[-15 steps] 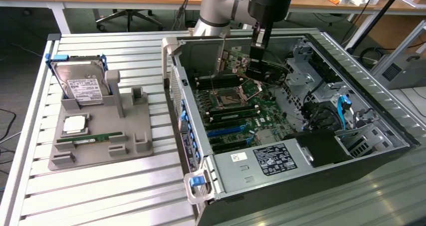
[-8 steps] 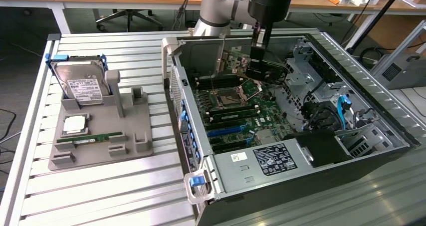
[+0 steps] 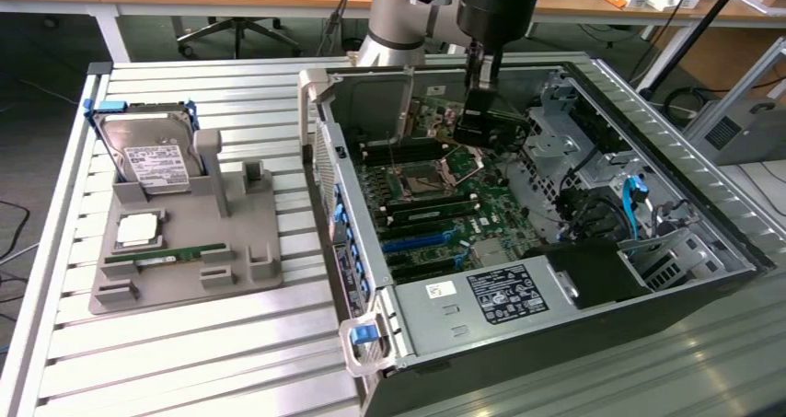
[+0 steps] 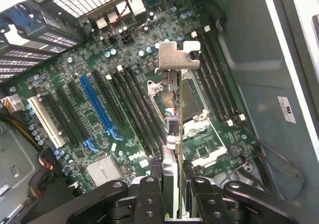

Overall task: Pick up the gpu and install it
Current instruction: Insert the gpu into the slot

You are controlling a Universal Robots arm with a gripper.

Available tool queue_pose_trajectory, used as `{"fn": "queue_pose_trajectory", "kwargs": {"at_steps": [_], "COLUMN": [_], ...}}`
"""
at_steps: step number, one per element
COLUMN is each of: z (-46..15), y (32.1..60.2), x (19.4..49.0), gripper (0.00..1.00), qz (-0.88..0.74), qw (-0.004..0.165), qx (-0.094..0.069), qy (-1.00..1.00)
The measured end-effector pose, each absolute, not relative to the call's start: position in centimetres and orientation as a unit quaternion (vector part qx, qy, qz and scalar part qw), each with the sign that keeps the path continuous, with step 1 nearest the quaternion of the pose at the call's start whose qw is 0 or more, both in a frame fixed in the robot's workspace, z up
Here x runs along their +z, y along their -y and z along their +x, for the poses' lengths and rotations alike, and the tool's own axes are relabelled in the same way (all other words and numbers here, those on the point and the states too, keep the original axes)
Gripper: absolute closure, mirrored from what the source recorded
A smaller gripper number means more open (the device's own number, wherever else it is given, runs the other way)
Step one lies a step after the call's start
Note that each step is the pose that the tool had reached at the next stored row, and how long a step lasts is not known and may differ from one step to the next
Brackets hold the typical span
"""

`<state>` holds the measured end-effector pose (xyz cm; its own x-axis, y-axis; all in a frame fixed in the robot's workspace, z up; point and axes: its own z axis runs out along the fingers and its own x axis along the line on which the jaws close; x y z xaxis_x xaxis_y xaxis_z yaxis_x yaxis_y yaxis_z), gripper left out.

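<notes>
My gripper point(image 4: 174, 186) pinches the gpu point(image 4: 174, 104) by its flat faces (light, stiff, fragile, I'd judge) over the motherboard point(image 4: 99, 109).

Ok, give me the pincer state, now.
Pincer: closed, holding the gpu over the motherboard.
</notes>
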<state>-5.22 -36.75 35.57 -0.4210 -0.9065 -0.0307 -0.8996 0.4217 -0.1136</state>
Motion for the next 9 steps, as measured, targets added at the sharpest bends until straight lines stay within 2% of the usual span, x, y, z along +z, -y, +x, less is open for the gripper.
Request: {"fn": "queue_pose_trajectory", "kwargs": {"at_steps": [9], "z": [-5.22], "y": [36.75], "x": [35.48], "gripper": [0.73], "qz": [-0.56], "qw": [0.044], "qx": [-0.039], "qy": [-0.827]}}
